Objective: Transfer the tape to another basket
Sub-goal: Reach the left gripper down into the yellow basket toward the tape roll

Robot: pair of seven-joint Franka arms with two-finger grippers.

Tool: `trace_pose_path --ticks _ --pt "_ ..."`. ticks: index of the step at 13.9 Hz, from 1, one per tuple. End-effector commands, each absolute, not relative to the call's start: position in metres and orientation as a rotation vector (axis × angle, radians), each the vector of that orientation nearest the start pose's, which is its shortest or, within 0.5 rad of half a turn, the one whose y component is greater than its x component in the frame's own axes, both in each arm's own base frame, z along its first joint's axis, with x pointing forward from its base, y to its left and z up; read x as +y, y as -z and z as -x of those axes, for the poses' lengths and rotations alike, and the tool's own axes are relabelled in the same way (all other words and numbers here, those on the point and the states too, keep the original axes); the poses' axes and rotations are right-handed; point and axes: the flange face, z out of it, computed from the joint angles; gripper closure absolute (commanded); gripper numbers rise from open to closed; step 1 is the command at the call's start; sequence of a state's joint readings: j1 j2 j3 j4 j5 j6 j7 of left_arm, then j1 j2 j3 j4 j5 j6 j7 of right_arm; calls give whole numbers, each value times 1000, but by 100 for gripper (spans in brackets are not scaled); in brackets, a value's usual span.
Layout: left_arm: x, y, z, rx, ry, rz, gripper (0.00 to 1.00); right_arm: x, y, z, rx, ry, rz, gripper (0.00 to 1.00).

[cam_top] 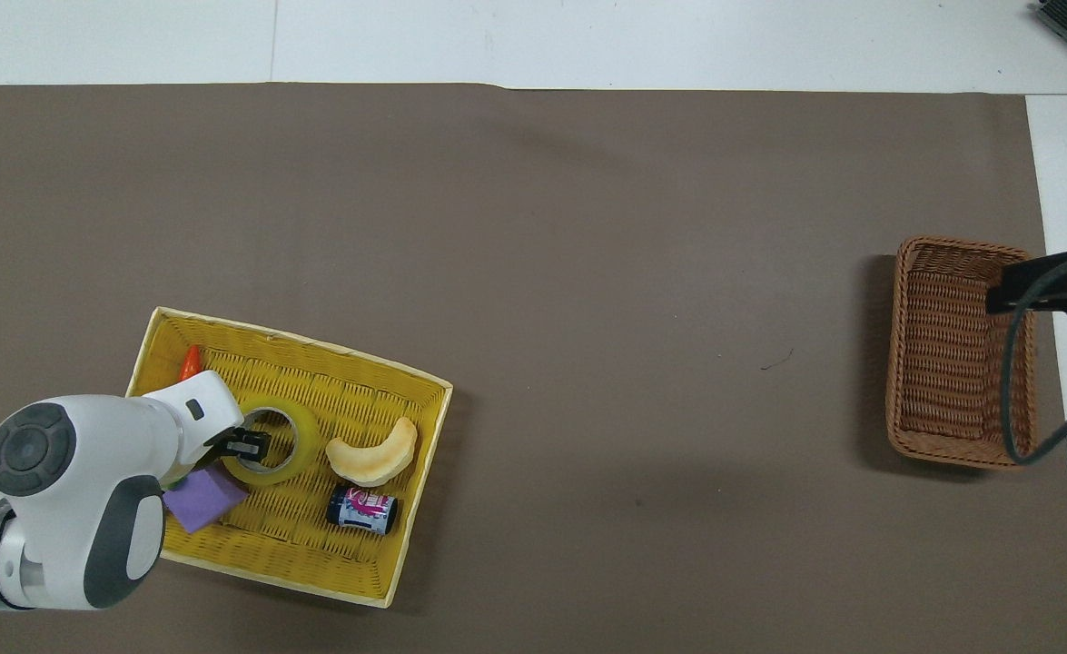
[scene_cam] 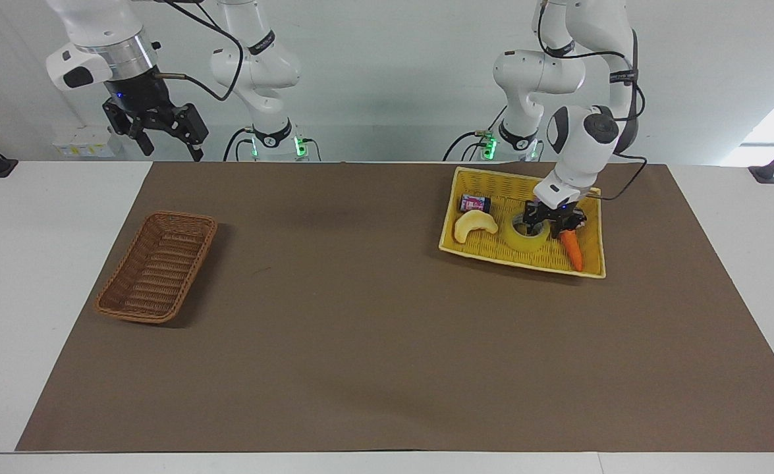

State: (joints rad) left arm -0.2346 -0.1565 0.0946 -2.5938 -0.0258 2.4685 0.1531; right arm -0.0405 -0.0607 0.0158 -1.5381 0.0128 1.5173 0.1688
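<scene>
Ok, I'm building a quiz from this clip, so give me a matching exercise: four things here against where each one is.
Things:
1. tape
2. brown basket
3. left gripper
4. right gripper

Places:
a. raised in the air at the right arm's end of the table
b. down at the tape's rim
c. lying in the yellow tray
d. on the brown mat, nothing in it

Pairs: 1-c, 2-d, 3-b, 4-a

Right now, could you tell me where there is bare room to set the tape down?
The brown basket holds nothing. The mat between it and the yellow tray is bare. The tray is crowded: tape, carrot, crescent toy and can, with the left claw at the tape. The right claw waits raised.
</scene>
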Motion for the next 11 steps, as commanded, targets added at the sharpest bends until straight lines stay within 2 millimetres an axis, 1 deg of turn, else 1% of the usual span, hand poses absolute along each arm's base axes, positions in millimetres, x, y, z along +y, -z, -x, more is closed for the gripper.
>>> trace_pose_path --ticks 1,2,4,6,8,9,10,11 --pt "-62 -317 -422 428 74 3154 100 -12 -671 -527 320 51 3094 0" --pt "-62 -317 -422 431 52 3154 100 -8 -671 -527 308 49 3096 0" --pt "-64 -325 -428 434 59 3154 100 -4 -670 -527 296 46 3097 0" --pt "-64 -346 -440 442 -43 3156 100 -3 -670 -527 292 44 3097 0" --pt "-69 -385 -460 441 -70 3158 100 6 -670 -527 271 44 3100 0" --pt "-71 -404 -469 456 -68 3155 100 6 -670 -527 275 47 3107 0" --pt "-78 -427 -477 463 -44 3155 100 4 -670 -527 279 47 3106 0" --pt "-83 -449 -485 399 -34 3164 100 -1 -670 -527 289 47 3104 0"
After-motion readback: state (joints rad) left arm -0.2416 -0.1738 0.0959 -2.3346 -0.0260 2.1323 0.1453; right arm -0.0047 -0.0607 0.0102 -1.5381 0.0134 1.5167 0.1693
